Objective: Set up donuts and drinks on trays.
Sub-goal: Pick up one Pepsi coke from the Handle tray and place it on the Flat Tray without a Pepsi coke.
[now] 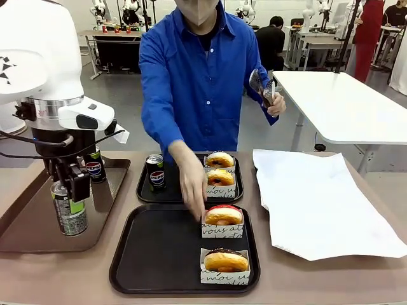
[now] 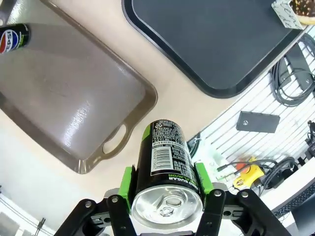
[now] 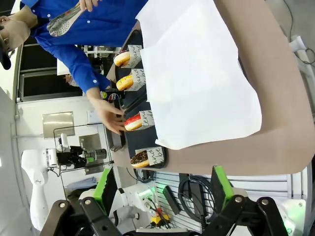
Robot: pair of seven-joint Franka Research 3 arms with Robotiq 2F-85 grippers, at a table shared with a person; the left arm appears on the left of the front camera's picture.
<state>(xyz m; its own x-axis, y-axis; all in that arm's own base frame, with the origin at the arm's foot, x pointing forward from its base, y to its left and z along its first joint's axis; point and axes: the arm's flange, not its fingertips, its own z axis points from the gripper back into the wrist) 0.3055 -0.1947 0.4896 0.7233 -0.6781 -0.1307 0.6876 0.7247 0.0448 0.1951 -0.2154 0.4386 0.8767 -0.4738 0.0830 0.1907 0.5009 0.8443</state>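
pepsi can (image 2: 165,169) clamped between left jaws

Boxed donuts (image 1: 222,216) on black trays (image 1: 159,254); cans (image 1: 155,172)

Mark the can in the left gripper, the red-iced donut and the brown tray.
Can held in left gripper (image 2: 165,162): left wrist view, on its printed side.
Red-iced donut (image 1: 223,215): front view, on its top, in its paper box.
Brown tray (image 1: 28,222): front view, on its bare floor.
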